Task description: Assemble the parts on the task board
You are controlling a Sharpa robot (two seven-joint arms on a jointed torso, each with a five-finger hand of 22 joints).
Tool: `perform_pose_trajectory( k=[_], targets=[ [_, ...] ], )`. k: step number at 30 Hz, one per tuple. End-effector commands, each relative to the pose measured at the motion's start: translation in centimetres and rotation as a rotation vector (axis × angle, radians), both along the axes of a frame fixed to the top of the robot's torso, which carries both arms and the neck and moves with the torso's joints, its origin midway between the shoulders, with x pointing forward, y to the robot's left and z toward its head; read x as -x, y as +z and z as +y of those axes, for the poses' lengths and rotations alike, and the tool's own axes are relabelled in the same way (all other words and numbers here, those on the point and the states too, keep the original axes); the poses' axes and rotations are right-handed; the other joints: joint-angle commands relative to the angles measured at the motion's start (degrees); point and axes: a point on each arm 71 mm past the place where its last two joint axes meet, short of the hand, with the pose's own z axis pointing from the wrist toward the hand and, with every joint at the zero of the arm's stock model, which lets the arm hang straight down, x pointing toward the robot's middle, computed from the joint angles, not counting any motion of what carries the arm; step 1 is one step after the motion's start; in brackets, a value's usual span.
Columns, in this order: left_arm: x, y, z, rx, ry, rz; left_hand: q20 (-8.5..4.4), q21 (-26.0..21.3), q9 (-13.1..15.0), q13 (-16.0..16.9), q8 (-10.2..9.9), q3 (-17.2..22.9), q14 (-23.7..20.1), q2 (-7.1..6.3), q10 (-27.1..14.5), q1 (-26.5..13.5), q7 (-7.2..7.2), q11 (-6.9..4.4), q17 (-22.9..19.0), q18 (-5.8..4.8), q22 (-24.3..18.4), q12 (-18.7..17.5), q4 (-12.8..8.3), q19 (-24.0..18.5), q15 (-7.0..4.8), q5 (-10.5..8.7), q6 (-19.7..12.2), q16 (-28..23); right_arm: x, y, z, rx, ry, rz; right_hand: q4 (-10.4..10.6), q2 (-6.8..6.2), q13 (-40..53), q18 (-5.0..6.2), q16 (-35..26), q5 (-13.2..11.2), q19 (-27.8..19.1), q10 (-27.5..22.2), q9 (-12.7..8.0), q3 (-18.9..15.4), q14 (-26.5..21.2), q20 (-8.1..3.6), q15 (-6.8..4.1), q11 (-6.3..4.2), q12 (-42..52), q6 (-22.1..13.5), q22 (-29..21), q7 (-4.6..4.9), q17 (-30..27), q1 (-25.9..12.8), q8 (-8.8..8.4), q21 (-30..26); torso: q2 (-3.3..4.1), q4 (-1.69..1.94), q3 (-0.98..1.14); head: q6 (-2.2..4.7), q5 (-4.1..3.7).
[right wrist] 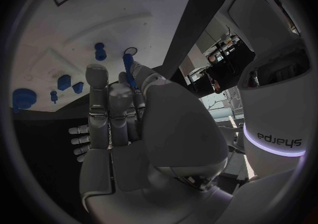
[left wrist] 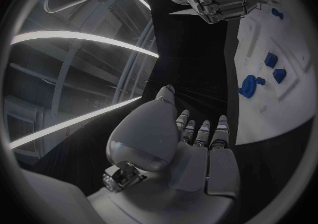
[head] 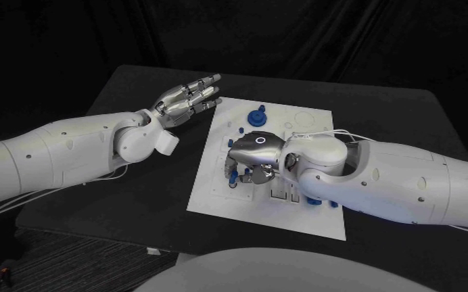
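We see the right hand low over the middle of the white task board, its fingers curled together around a slim blue pin — the pin pokes out past the fingertips, pointed at the board, which we read as a part being carried to its hole. From the wrist camera the pin appears pinched between thumb and a neighbouring finger, the rest of the fingers bunched alongside to steady it.

The left hand hangs off the board's far left corner, above the dark tabletop, fingers straight, slightly apart and holding nothing; we judge it is parked there to leave the right arm room.

The other blue parts sit on the board: a round knobbed piece near the far edge, a few more beside and partly under the right hand. In the right wrist view we count two pegs, two blocky pieces and a round one on the white surface.

The one word we can read is "sharpa" — it shows upside down on the right wrist's cuff.
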Motion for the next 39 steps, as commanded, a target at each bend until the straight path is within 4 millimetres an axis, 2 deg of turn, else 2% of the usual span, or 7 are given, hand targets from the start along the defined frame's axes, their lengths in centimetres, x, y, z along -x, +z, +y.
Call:
perform_pose_trajectory(
  k=[1,22,33,34,37,38,39],
  targets=[
    [0.1,0.0,-0.1,0.017,-0.010,-0.001,0.30,0.2,0.1,0.1,0.3,0.0,-0.1,0.20,0.0,0.3,0.08,0.29,-0.1,0.51,0.0,0.1,-0.2,-0.2,0.37,0.33,0.1,-0.2,0.2,-0.2,0.0,0.013,0.001,0.000,0.0,0.13,0.0,-0.88,-0.2,0.4,0.0,2.8,0.0,0.5,0.4,-0.15,-0.04,-2.54,0.0,-0.4,3.8,0.05,0.0,0.2,-0.18,-0.1,0.00,-0.03,0.00,0.00,0.04],
    [0.1,-0.1,-0.1,0.016,-0.011,0.003,0.30,0.2,0.0,0.0,0.3,0.0,-0.1,0.21,0.0,0.2,0.04,0.34,-0.1,0.50,0.0,0.1,-0.3,-0.1,0.38,0.31,-0.2,-0.2,0.3,-1.4,-0.1,0.039,-0.014,0.026,-0.5,-0.13,0.1,-0.74,-1.0,0.9,-0.4,3.0,-0.1,0.9,0.0,-0.14,0.00,-2.48,-0.4,-0.4,3.6,0.12,-0.7,0.3,-0.46,-1.1,0.03,-0.03,-0.03,0.00,0.01],
    [0.1,-0.2,-0.2,0.016,-0.015,0.007,0.30,0.2,0.0,0.0,0.3,0.0,-0.1,0.21,0.0,0.2,0.04,0.34,-0.1,0.50,0.0,0.1,-0.3,-0.1,0.38,0.31,-0.2,-0.2,0.4,-1.7,-0.1,0.047,-0.011,0.035,-0.8,-0.55,0.1,-0.52,-2.1,1.2,-1.3,2.6,-0.5,1.3,-0.6,-0.01,0.26,-2.13,-1.1,-1.4,3.3,0.51,-1.5,0.0,-1.45,-3.1,0.02,0.04,-0.02,0.00,-0.24],
    [0.1,-0.2,-0.2,0.016,-0.015,0.007,0.30,0.2,0.0,0.0,0.3,0.0,-0.1,0.24,0.0,0.2,-0.02,0.33,-0.1,0.50,-0.1,0.1,-0.3,-0.2,0.40,0.32,-0.2,-0.2,0.4,-1.7,-0.1,0.047,-0.009,0.036,-0.6,-0.73,0.1,-0.45,-2.4,0.8,-1.8,1.9,-0.7,1.3,-0.9,0.13,0.53,-1.84,-1.5,-2.1,3.1,0.78,-1.8,-0.5,-1.96,-4.1,0.03,0.02,0.00,0.00,-0.21],
    [0.1,-0.2,-0.2,0.016,-0.015,0.008,0.30,0.2,0.0,0.0,0.3,0.0,-0.1,0.24,0.0,0.2,-0.02,0.33,-0.1,0.50,-0.1,0.1,-0.3,-0.2,0.40,0.32,-0.2,-0.2,0.3,-1.8,-0.1,0.041,-0.006,0.035,0.1,-1.65,-0.1,-0.37,-4.0,-0.8,-3.3,-3.5,-1.9,1.3,-2.2,0.93,2.03,-0.09,-3.9,-7.0,2.3,2.33,-3.4,-2.0,-3.97,-7.5,0.03,0.02,0.00,0.00,-0.17],
    [0.1,-0.3,-0.2,0.016,-0.015,0.008,0.30,0.2,0.0,0.0,0.3,0.0,-0.1,0.24,0.0,0.2,-0.02,0.33,-0.1,0.50,-0.1,0.1,-0.3,-0.2,0.40,0.32,-0.2,-0.2,0.3,-1.8,-0.1,0.037,-0.004,0.034,0.3,-2.21,0.0,-0.34,-4.6,-2.0,-4.5,-10.1,-3.2,0.8,-3.2,1.48,3.30,1.07,-4.0,-13.4,1.9,0.82,-4.0,-2.6,-3.46,-9.7,0.03,0.02,0.01,0.00,-0.17],
    [0.1,-0.3,-0.1,0.016,-0.014,0.008,0.30,0.2,0.0,0.0,0.3,0.0,-0.1,0.24,0.0,0.2,-0.02,0.33,-0.1,0.50,-0.1,0.1,-0.3,-0.2,0.40,0.32,-0.2,-0.2,0.3,-1.8,-0.2,0.034,-0.003,0.033,0.2,-2.45,0.0,-0.35,-5.2,-2.6,-5.2,-12.0,-3.3,0.2,-4.0,1.92,3.26,1.47,-4.3,-15.0,1.6,-0.15,-4.7,-2.9,-3.85,-11.3,0.03,0.02,0.01,0.00,-0.18]
  ],
)
